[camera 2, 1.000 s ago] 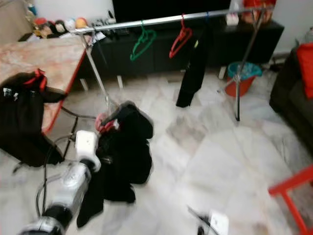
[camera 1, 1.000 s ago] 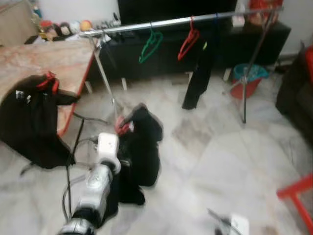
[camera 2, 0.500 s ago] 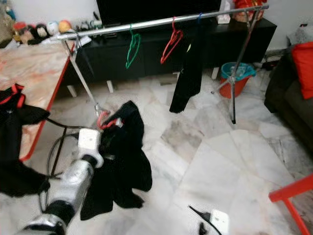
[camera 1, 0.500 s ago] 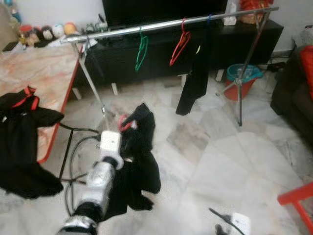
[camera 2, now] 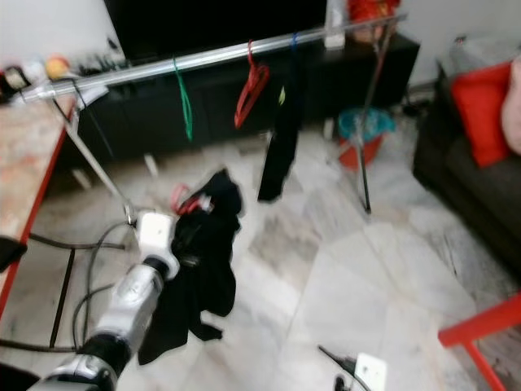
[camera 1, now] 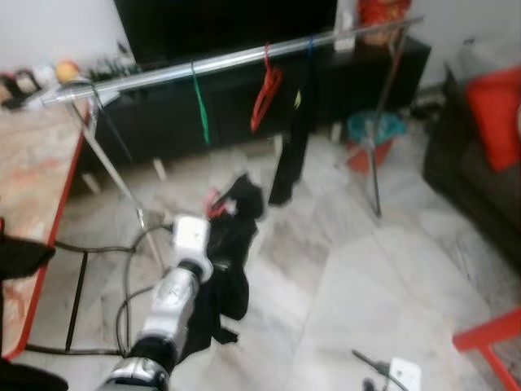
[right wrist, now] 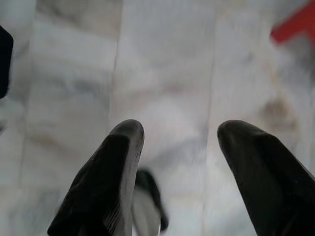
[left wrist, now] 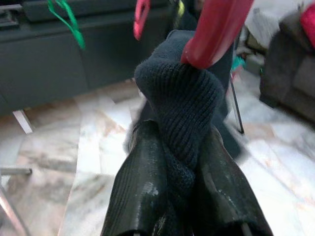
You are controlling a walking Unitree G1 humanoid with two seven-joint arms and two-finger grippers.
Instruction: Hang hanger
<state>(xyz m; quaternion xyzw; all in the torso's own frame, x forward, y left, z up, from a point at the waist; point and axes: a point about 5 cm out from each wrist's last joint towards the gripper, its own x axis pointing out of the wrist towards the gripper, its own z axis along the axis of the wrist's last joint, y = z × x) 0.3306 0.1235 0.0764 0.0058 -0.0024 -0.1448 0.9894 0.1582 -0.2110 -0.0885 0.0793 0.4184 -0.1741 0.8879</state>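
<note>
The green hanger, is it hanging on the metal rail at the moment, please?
Yes, the green hanger hangs from the metal rail, left of the red hanger.

Both head views are softly smeared by motion blur; edges of the clothes rail (camera 1: 236, 59) and the marble floor (camera 1: 366, 277) lack crispness. Light is even, diffuse and fairly bright, with pale glare on the floor tiles and only faint shadows. The black cabinet (camera 2: 244, 81) at upper centre reads as a dark mass. In the left wrist view the near fingers (left wrist: 142, 191) are sharp, the background soft. The right wrist view is hazy and washed out.
</note>
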